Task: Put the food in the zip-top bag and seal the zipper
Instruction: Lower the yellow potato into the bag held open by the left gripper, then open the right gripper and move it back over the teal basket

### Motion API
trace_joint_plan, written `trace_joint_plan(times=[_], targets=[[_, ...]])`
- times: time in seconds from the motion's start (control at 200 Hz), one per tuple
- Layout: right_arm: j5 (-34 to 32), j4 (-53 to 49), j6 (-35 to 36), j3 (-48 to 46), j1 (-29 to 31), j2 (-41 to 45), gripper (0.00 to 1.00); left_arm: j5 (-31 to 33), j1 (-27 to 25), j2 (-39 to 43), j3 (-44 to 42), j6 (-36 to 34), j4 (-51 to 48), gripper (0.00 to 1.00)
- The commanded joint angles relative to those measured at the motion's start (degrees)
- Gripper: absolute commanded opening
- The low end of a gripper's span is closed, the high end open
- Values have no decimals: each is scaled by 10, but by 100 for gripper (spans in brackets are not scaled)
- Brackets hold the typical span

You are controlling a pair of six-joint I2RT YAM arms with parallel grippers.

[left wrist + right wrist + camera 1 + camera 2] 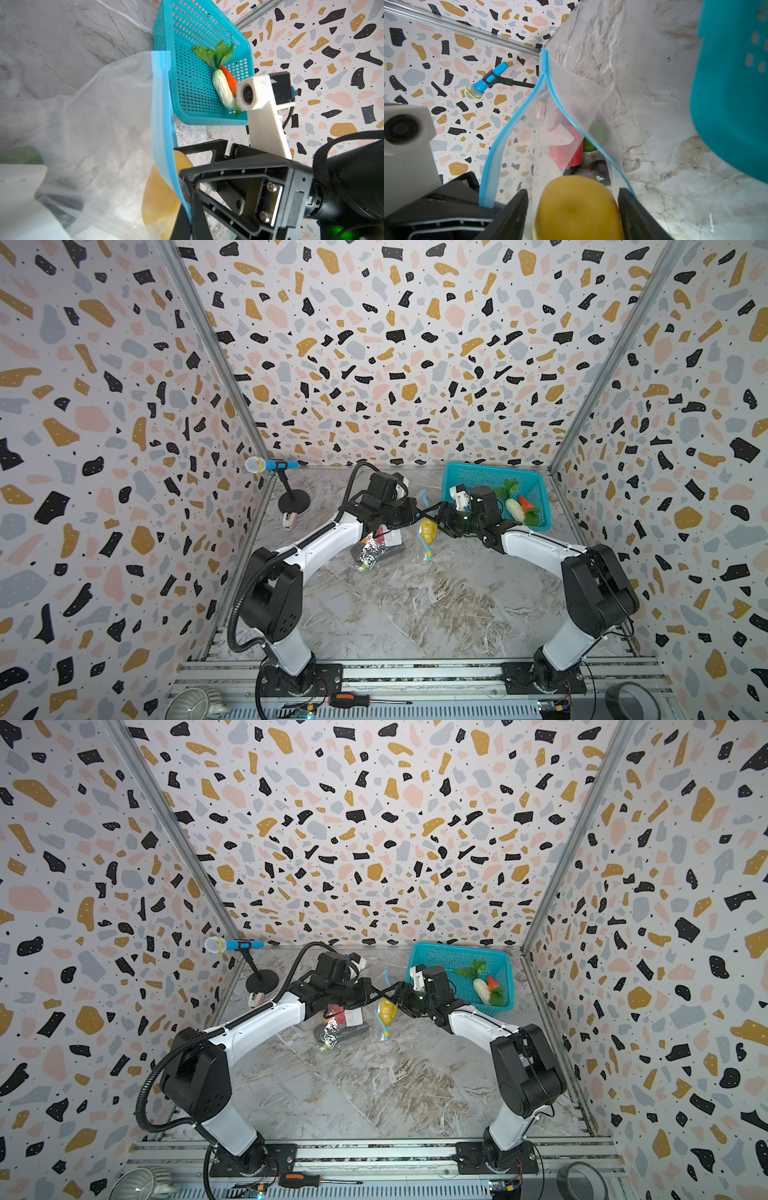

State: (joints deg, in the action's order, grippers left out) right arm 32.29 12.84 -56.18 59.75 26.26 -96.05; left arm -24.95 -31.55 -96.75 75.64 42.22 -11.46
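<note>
1. The right claw [572, 192] has its jaws wide apart, with the yellow toy piece [577, 209] between them. One finger looks pressed against the piece, but a small gap shows at the other finger, so the piece is not squeezed.
2. This claw and the yellow toy piece are in the open mouth of the clear bag [583, 99]. The blue zipper strip [500, 133] parts into two lips, one on each side of the claw.
3. The left claw [422, 512] is closed, just beside the right claw. It pinches one lip of the clear bag at the blue strip and holds it lifted.
4. Deeper in the bag, ahead of the right claw, lie a red pepper [564, 149], a green piece [598, 133] and a dark piece [593, 169]. All three are blurred through the plastic.
5. The teal basket [490, 472] stands on the marble table [415, 605], just behind the right claw. In it a carrot [228, 76], a white cabbage piece [223, 91] and green leaves [216, 52] lie touching one another.
6. The space is narrow. The left claw with its white camera block [406, 128] is close on one side of the right claw, and the basket wall is close on the other side. The lower lip of the bag runs up against one finger of the right claw.
7. A toy microphone [477, 89] on a stand is beyond the left claw, near the wall and well apart from both claws.
</note>
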Motion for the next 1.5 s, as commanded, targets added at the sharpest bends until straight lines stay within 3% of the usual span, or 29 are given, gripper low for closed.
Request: trace_joint_plan(times=[0.0, 0.721, 0.856, 1.221, 1.497], targets=[[-3, -12, 12, 27, 4, 8, 72, -1, 3, 15, -7, 0, 16, 0], [-34, -87, 62, 57, 1, 30, 72, 6, 18, 32, -22, -2, 16, 0], [-40, -115, 86, 58, 0, 46, 69, 6, 20, 37, -20, -2, 16, 0], [-98, -198, 140, 47, -1, 72, 67, 11, 20, 48, -15, 0, 10, 0], [-201, -335, 239, 153, -50, 51, 67, -4, 20, 38, -3, -3, 12, 0]])
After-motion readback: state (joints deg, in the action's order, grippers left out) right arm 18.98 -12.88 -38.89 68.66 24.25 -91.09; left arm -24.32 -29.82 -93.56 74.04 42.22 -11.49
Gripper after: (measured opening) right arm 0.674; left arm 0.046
